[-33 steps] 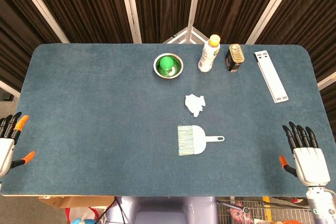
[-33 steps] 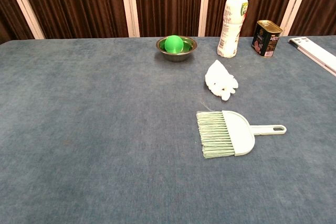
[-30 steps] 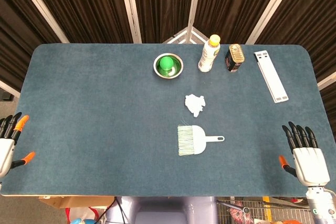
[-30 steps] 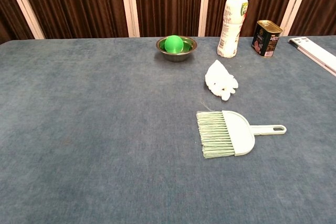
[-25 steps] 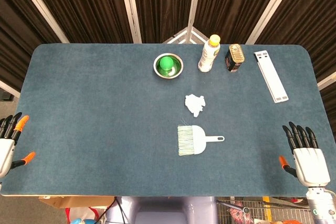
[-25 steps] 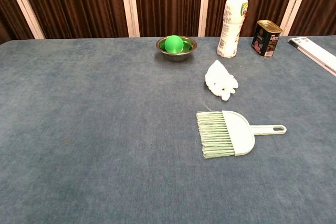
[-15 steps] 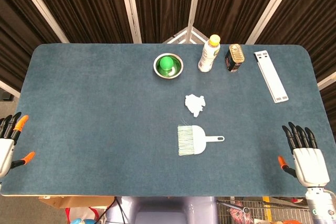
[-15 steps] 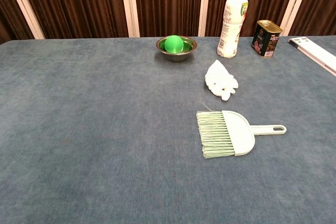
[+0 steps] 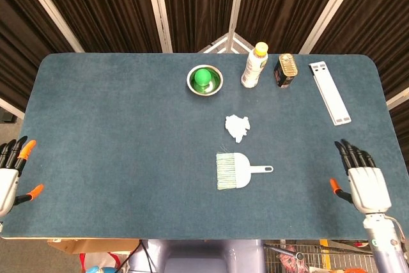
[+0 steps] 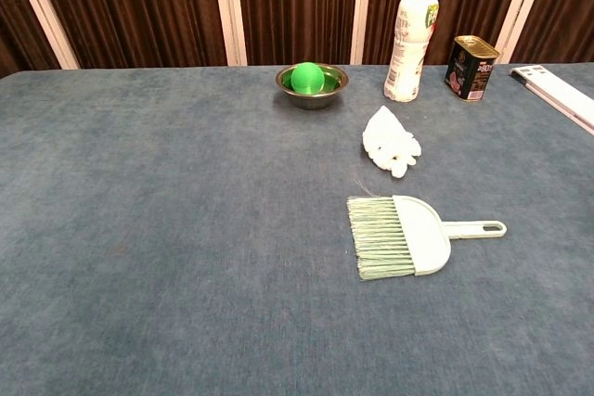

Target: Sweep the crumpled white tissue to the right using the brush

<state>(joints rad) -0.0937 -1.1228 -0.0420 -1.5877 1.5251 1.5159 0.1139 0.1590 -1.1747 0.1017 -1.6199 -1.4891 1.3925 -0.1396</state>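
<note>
Only the head view shows both hands, left hand [image 9: 7, 180] and right hand [image 9: 366, 185].

My head camera looks down at a slant on the whole blue surface [image 9: 115, 126] from high above. My chest camera sits low at the near edge, facing the curtains; both share the brush [image 9: 233, 171] [image 10: 399, 236].

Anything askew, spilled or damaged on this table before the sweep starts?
Nothing stands out. The tissue lies crumpled just beyond the brush, which lies flat; the bottle and can stand upright.
</note>
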